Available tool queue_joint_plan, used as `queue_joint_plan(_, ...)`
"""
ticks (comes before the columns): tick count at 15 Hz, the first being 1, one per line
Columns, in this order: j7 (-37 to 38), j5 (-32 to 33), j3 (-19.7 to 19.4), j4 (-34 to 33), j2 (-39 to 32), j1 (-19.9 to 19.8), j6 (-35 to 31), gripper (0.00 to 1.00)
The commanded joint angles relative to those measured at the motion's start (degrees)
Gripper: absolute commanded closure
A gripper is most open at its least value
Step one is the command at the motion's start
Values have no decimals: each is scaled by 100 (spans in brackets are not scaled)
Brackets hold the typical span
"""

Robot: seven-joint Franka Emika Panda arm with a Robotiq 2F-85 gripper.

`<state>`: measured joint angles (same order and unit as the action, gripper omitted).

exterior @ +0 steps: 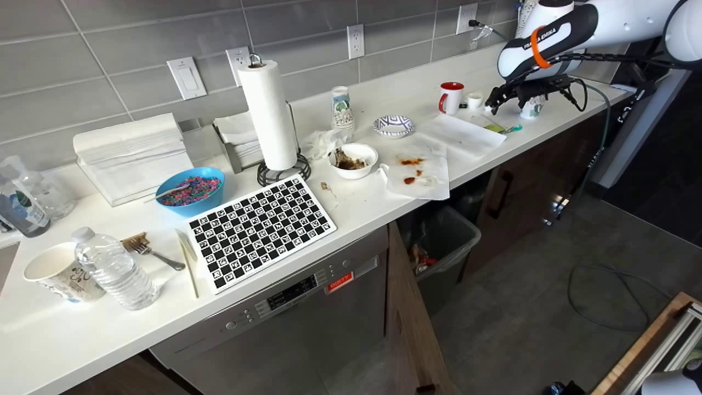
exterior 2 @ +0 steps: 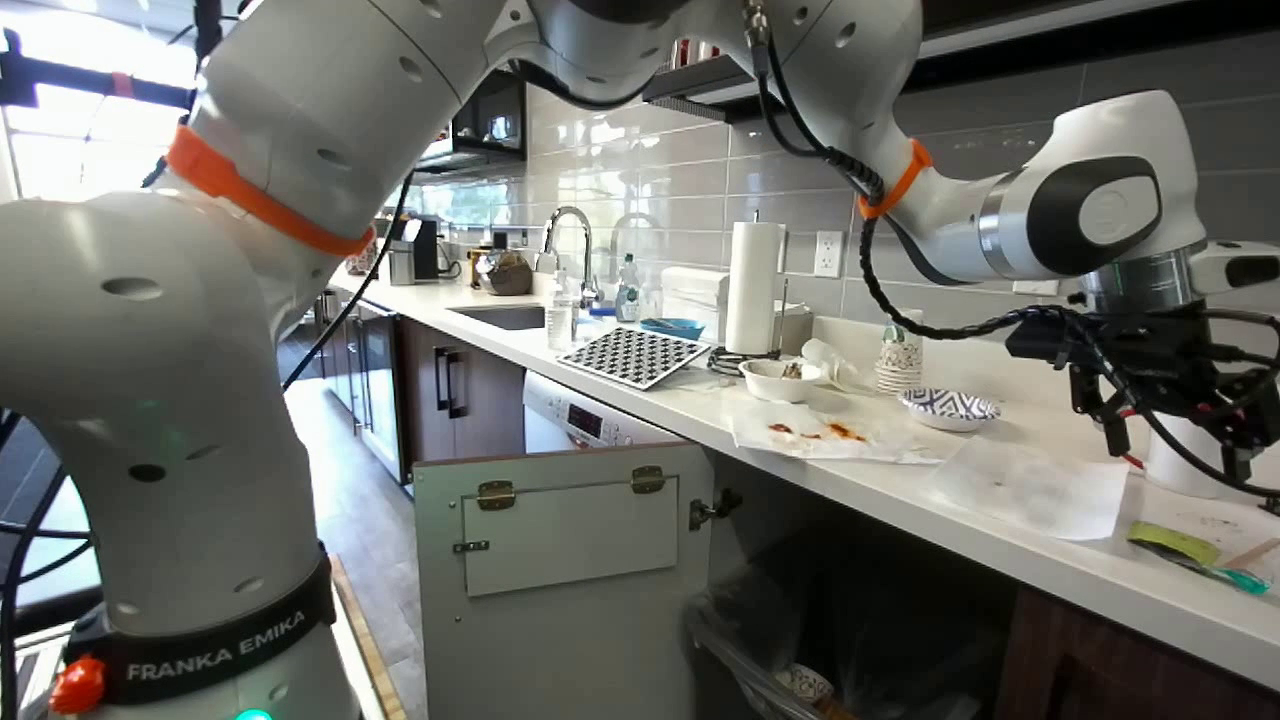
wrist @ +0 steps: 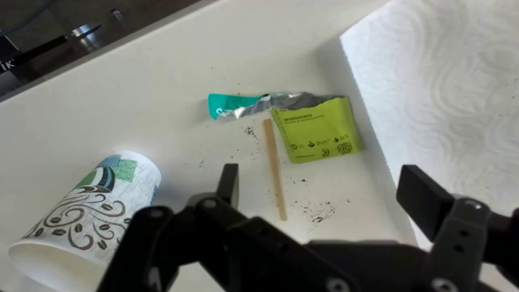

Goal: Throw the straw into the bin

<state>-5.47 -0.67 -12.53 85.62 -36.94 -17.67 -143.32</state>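
The straw (wrist: pixel 275 170), a thin tan stick, lies on the white counter beside a torn green wrapper in the wrist view. It also shows at the right edge of an exterior view (exterior 2: pixel 1254 551). My gripper (wrist: pixel 324 186) is open and empty above the counter, with the straw below and between its fingers, nearer the left one. The gripper also shows in both exterior views (exterior: pixel 492 105) (exterior 2: pixel 1178 450). The bin (exterior: pixel 459 244), dark grey with a clear liner and some trash inside, stands in the open cabinet under the counter. Its rim shows in an exterior view (exterior 2: pixel 750 668).
A paper cup (wrist: pixel 101 211) lies beside the gripper. The green wrapper (wrist: pixel 320 129) touches or nearly touches the straw. A white paper sheet (exterior: pixel 463 134), a red-white mug (exterior: pixel 451 99) and bowls stand nearby. The open cabinet door (exterior 2: pixel 560 560) juts out beside the bin.
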Motion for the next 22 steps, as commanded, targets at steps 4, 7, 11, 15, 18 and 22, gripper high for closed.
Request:
queue_joint_plan(4, 106, -161, 292, -1522, -1144, -317, 325, 0)
queue_joint_plan(7, 275, -130, 261, -1941, -1496, -332, 252, 0)
queue_joint_plan(11, 444, -64, 186, -1794, -1433, -278, 97, 0)
queue_joint_plan(15, 536, 26, 109, -1940, -1636, -277, -148, 0)
queue_joint_plan(18, 382, -64, 223, -1948, -1717, -400, -292, 0)
queue_joint_plan(22, 347, -113, 263, -1992, -1870, -497, -588, 0)
